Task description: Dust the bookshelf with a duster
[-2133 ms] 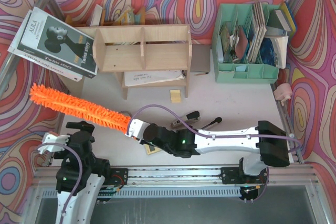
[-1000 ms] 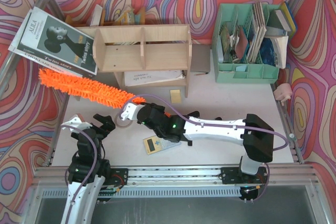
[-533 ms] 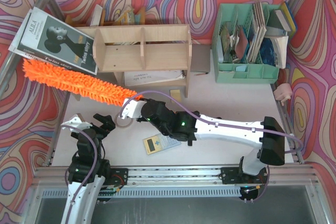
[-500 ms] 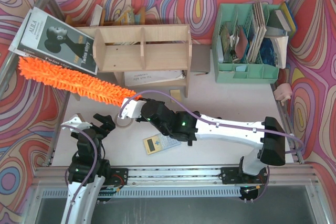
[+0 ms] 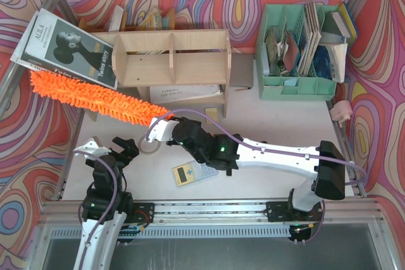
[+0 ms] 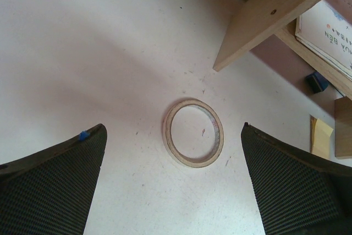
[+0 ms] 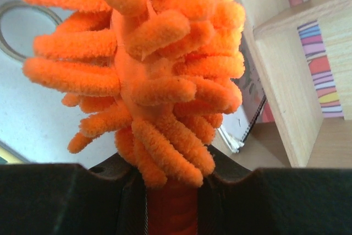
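Right claw point(image 5: 159, 132): clamped on the handle end of the duster point(image 5: 95, 98), just in front of the lower tier of the bookshelf point(image 5: 171, 58).
Duster: you see it slanting from in front of the bookshelf out past its left side panel. Contact with the bookshelf cannot be confirmed.
Left claw point(image 5: 112, 150): fingers wide apart, gripping nothing, near and to the front of the bookshelf's left end.
Tape ring point(image 6: 193, 132): flat on the counter point(image 6: 99, 53), beneath your left claw, near the bookshelf's front edge.
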{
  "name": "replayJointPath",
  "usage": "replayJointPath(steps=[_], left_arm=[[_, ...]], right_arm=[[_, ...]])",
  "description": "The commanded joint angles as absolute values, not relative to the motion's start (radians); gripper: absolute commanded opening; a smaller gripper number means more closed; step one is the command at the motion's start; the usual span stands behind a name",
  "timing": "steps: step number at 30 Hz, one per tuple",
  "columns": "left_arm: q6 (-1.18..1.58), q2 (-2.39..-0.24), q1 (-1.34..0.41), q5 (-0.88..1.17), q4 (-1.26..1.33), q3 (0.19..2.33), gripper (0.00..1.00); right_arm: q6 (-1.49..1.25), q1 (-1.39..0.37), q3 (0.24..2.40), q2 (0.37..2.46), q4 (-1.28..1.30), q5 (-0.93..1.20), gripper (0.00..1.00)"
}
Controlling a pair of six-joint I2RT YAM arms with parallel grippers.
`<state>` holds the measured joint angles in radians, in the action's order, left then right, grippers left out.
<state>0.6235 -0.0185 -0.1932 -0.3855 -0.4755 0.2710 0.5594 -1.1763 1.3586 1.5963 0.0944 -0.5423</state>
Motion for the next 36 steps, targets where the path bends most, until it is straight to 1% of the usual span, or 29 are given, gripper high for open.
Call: replayJointPath(steps=[1,4,9,13,19,24,29,36], left_arm=[[0.607,-0.014,-0.189,-0.377,-0.451,0.251,0.98],[0.607,-0.014,-0.189,-0.376,-0.448,0.250,0.99],[0.606,-0.023,-0.189,-0.372,-0.440,0.249,0.99],[0.605,-0.028,-0.189,-0.377,-0.440,0.250,0.99],[0.607,-0.026,-0.189,-0.383,-0.445,0.251,0.99],[0.607,-0.033,-0.189,-0.386,-0.441,0.252,0.98],[0.607,-0.043,-0.189,-0.387,-0.438,0.253,0.98],[0.605,-0.064,-0.189,-0.380,-0.425,0.253,0.99]], right_arm=[[0.512,-1.163,1.305,1.516,0.097,-0.613,0.00],[0.488,-1.163,1.260,1.478,0.139,-0.623,0.00],[0.444,-1.163,1.245,1.457,0.180,-0.626,0.00],[0.480,-1.162,1.297,1.467,0.168,-0.622,0.00],[0.542,-1.166,1.428,1.505,0.132,-0.581,0.00],[0.585,-1.167,1.463,1.539,0.094,-0.581,0.00],[0.583,-1.167,1.419,1.528,0.098,-0.581,0.00],[0.493,-1.167,1.313,1.441,0.162,-0.593,0.00]])
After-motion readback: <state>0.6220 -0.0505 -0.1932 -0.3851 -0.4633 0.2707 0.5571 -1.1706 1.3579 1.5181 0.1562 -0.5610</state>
